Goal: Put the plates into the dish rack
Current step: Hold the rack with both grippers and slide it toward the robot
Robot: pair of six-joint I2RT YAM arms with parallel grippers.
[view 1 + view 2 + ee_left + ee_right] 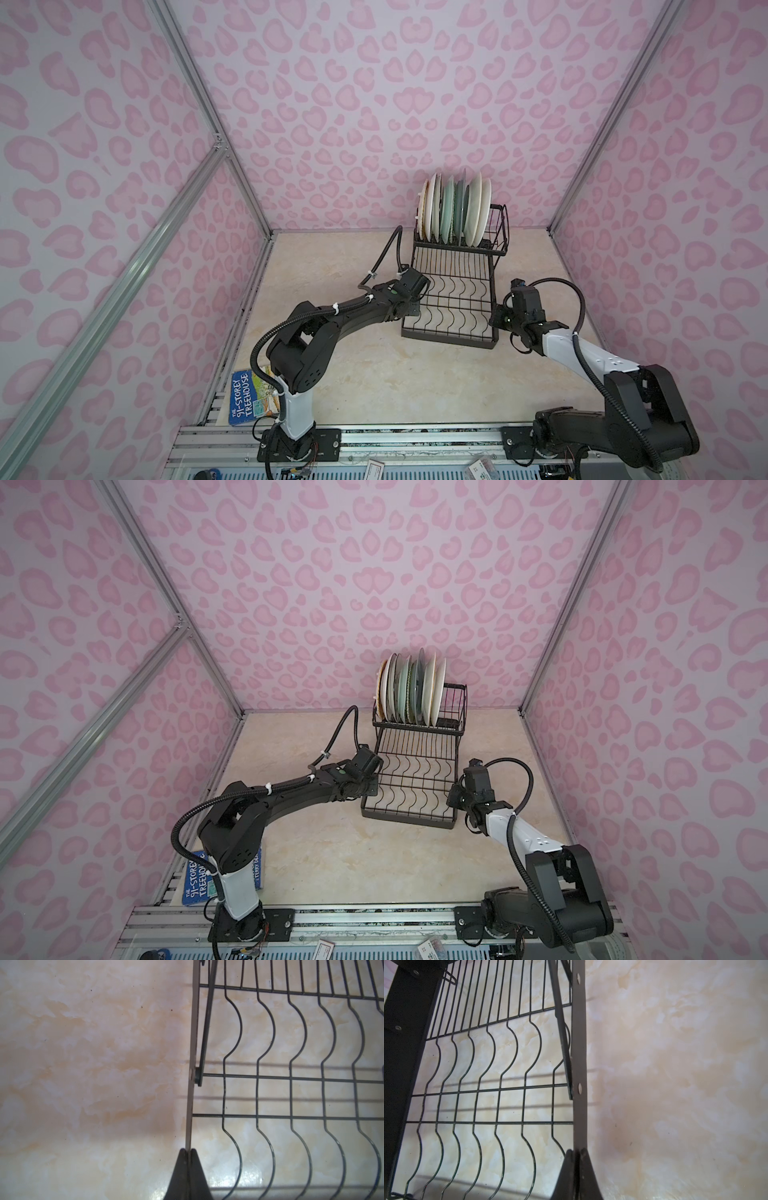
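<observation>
I see cream marbled tabletop [374, 374], glossy, few dark specks. Standing directly on it: dish rack [451, 297], between left gripper [188, 1152] and right gripper [576, 1152], its side rails at their fingertips. Bare marble outboard of each gripper. Blue book [249, 399] flat at table edge, well behind left gripper, by that arm's base.

**Robot test cell, not a home kitchen**

Pink leopard-print wall panels [374, 104] sit in an aluminium extrusion frame [196, 83] around a marble-look tabletop [374, 374]. The left arm [353, 316] and right arm [582, 353] are bolted to a metal base rail [415, 436].
</observation>
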